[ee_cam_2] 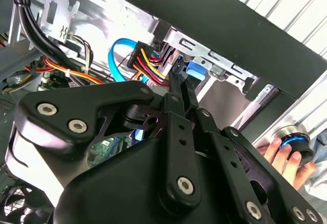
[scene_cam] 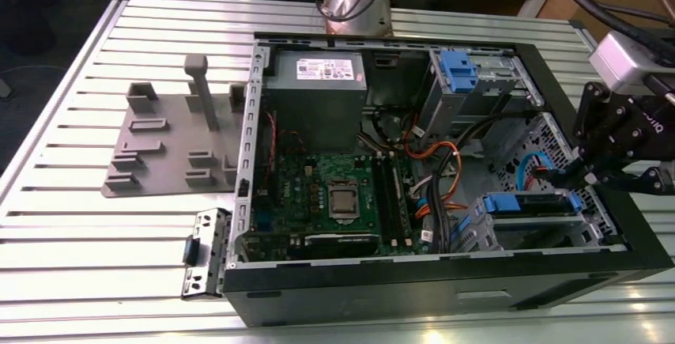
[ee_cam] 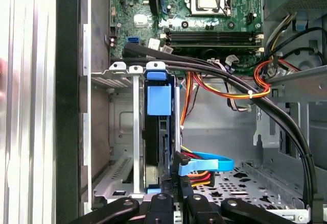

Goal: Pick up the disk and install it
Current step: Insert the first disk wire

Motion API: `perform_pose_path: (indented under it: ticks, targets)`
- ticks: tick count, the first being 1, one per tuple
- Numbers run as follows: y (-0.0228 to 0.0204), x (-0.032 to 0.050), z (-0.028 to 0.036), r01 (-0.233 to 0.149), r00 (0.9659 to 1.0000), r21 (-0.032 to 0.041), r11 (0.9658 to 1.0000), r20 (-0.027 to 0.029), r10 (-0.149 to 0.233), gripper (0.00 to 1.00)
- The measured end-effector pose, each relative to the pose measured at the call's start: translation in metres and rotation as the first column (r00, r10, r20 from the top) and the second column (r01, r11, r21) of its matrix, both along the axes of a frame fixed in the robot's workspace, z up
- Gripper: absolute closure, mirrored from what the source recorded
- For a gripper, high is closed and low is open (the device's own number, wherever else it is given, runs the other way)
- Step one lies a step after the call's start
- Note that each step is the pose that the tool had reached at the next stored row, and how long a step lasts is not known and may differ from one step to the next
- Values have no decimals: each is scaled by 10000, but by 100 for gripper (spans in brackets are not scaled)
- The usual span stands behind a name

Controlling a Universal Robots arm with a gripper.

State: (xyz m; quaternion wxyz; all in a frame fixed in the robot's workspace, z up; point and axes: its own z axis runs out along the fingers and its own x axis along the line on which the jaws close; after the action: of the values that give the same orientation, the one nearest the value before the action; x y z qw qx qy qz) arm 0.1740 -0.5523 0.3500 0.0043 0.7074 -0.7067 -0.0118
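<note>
From where I stand, the open black computer case (scene_cam: 422,296) lies on its side on the slatted metal table (scene_cam: 84,225), so its drive bays can be reached from above. The disk, a flat silver hard drive framed by blue plastic carrier rails (scene_cam: 533,202), already sits in the metal bay at about 4 o'clock in the case in the exterior view. The first wrist view shows it standing on edge between the bay's walls (ee_cam: 158,132).

The black gripper (scene_cam: 575,176) hangs over that corner, at roughly 3 o'clock of the case. Both wrist views show its fingers nearly closed, most likely with something thin between them, tips aimed at the disk's cable end (ee_cam: 176,203) (ee_cam_2: 179,78). That looks to me like a grasp, not a pushing pose for seating the drive. I cannot tell whether the tips touch it.

A blue flat data cable (ee_cam: 209,163) and a bundle of coloured power wires (ee_cam_2: 148,63) lie just beside the tips.
</note>
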Motion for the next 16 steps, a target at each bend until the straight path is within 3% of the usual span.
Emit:
perform_pose_path:
  ticks: [16]
  targets:
    - [-54, -79, -6, 0, 10000, -2, 10000, 0, 0, 83]
